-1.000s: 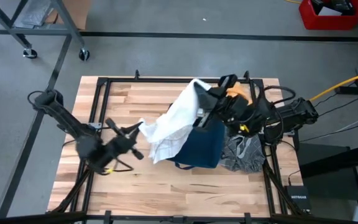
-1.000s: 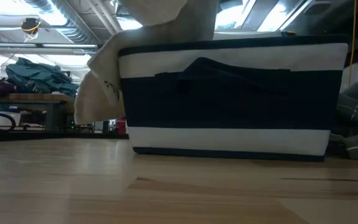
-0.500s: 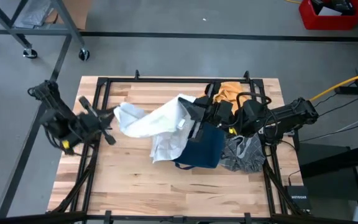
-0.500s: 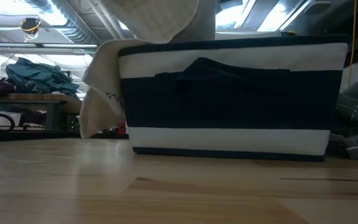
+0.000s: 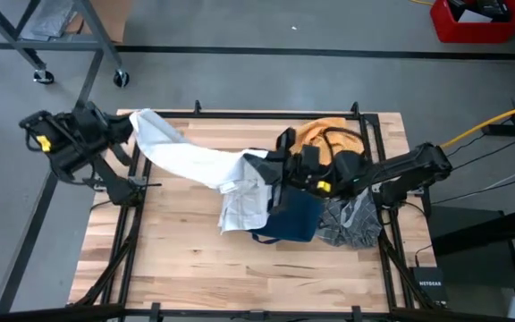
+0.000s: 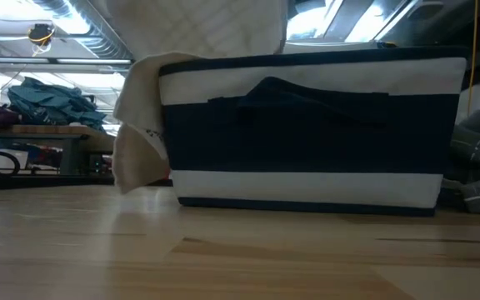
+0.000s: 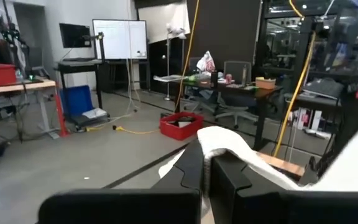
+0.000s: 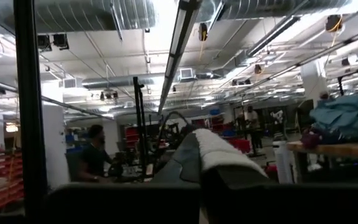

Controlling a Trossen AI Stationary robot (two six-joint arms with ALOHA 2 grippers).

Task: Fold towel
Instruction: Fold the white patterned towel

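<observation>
Between Two Sets of Jaws, a Towel Pulled Taut

Across the table [image 5: 186, 259], largest thing in view, the white towel [image 5: 195, 161] now stretches in a long band between the two arms. A second ago it hung bunched just beside the right arm, above the navy-and-white striped basket [image 5: 295, 215]; since then the left arm has swung out to the table's far left corner, dragging one corner with it. Left jaws [image 5: 125, 125] are pressed together, pinching that corner; right jaws [image 5: 256, 161] are likewise clamped on the opposite end, with the basket directly below them. Slack cloth droops under the right jaws over the basket's side. An orange cloth [image 5: 325, 132] and a grey one [image 5: 351, 219] lie beyond the right jaws. Judging by this, the towel is being spread; folding has not begun
</observation>
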